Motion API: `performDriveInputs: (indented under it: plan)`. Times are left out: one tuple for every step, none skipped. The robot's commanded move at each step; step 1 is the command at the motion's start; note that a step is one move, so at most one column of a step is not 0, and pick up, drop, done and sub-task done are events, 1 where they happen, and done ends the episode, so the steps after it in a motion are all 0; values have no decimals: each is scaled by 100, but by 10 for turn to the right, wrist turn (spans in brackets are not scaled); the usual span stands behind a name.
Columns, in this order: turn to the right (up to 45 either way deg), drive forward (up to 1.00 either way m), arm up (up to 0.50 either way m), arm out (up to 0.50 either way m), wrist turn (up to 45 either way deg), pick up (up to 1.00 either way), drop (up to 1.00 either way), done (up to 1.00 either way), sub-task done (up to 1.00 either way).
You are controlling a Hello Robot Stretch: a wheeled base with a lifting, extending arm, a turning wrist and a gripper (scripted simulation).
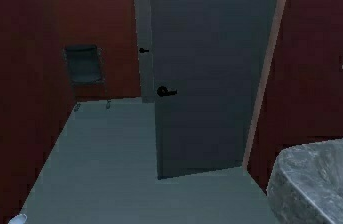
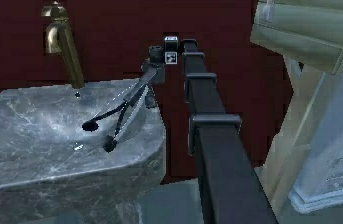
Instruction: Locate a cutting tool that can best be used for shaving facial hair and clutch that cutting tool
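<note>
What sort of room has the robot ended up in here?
Most likely a bathroom: a grey marbled stone sink with a tall brass faucet in the arm side view, and a plain grey door with a dark knob ahead.

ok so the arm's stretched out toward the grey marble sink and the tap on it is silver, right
Not quite: the tap is brass-coloured, not silver, as the arm side view shows. The rest stands: the arm is stretched out toward the grey marble sink, and the gripper shows against its basin.
</note>
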Motion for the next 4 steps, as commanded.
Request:
performDriveInputs:
  plan:
    - [0,0,0,0,450,0,0,0,0]
    - [0,0,0,0,450,0,0,0,0]
    - [0,0,0,0,270,0,0,0,0]
    - [0,0,-10,0,0,0,0,0,0]
